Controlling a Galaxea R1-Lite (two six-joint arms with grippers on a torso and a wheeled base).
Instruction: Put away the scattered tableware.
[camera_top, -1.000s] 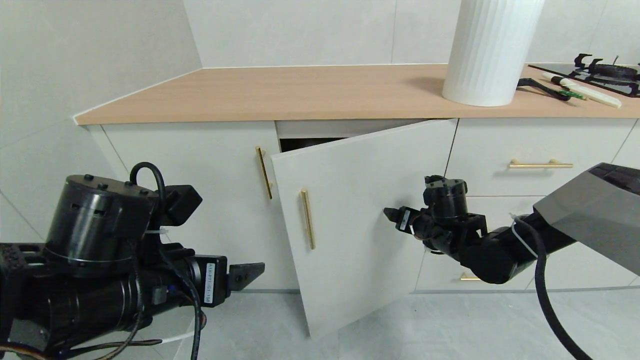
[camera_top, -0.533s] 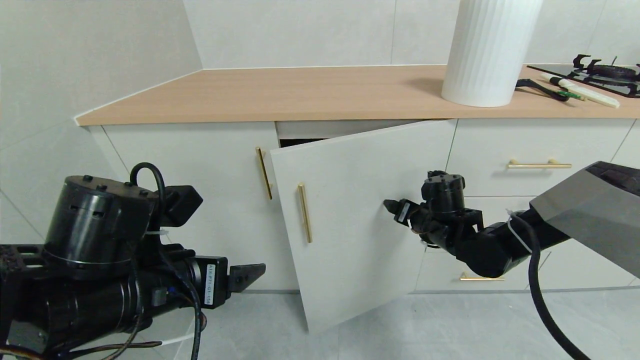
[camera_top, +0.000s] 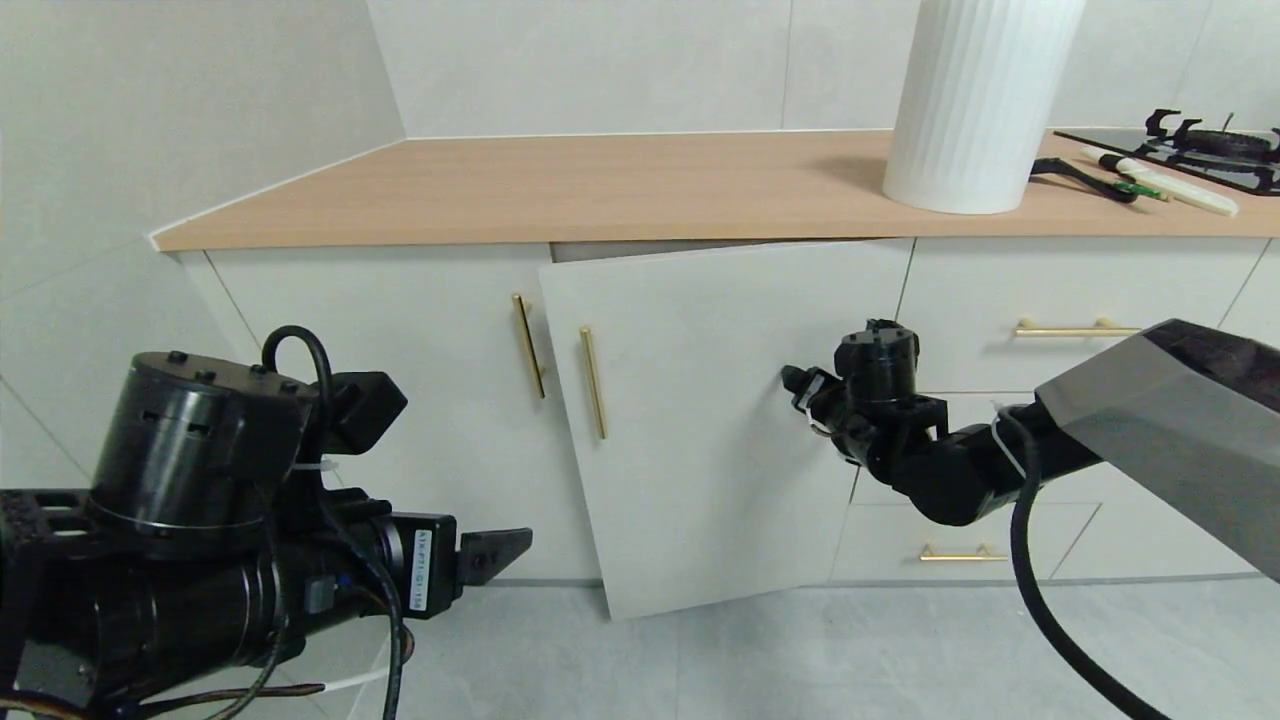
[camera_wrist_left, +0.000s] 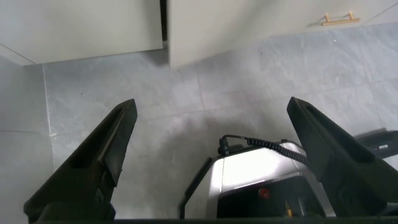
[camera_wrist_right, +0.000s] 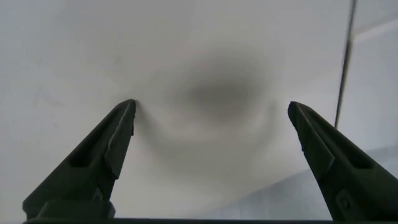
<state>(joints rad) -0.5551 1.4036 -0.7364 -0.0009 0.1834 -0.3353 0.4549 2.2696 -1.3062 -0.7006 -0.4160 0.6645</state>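
The white cabinet door (camera_top: 700, 420) with its gold handle (camera_top: 592, 382) stands almost flush with the cabinet front under the wooden counter (camera_top: 560, 185). My right gripper (camera_top: 795, 385) is open, and both fingertips rest against the door's face (camera_wrist_right: 205, 50), as the right wrist view of that gripper (camera_wrist_right: 211, 109) confirms. Low on the left, my left gripper (camera_top: 500, 550) hangs open and empty over the grey floor (camera_wrist_left: 186, 99); the left wrist view of this gripper (camera_wrist_left: 211, 109) looks down on it. A black utensil (camera_top: 1085, 178) and a white-handled knife (camera_top: 1165, 188) lie on the counter at the far right.
A tall white ribbed container (camera_top: 975, 100) stands on the counter beside a black stove (camera_top: 1215, 145). The neighbouring door's handle (camera_top: 528, 345) sits left of the door. Drawers with gold handles (camera_top: 1078, 328) are on the right, behind my right arm.
The cabinet door has swung from partly open to nearly shut. My right gripper has moved forward with it, against its face. The left arm has not moved.
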